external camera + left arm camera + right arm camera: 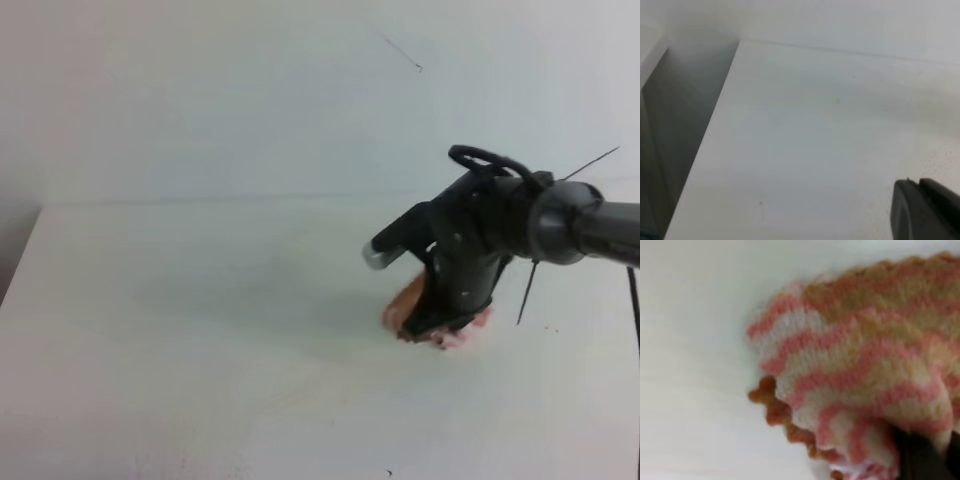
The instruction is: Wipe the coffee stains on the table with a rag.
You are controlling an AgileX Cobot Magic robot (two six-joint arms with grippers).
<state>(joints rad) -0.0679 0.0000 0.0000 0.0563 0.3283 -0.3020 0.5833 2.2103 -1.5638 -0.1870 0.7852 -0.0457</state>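
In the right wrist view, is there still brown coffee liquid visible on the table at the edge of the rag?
No, only the rag's own orange-brown border shows on the white table along the lower-left edge of the striped rag.

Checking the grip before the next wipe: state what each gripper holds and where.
The right gripper is shut on the rag, pinching a bunched fold at its near edge. The left gripper shows only partly; nothing is seen in it.

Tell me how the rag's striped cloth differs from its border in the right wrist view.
The rag is large, filling most of the view; the border is a small lumpy streak along its edge. The rag shows pink and white wavy stripes with a tan tint; the border is plain orange-brown. The rag is fuzzy, bunched cloth pinched by the right gripper; the border is a raised, scalloped edge. Both touch the table.
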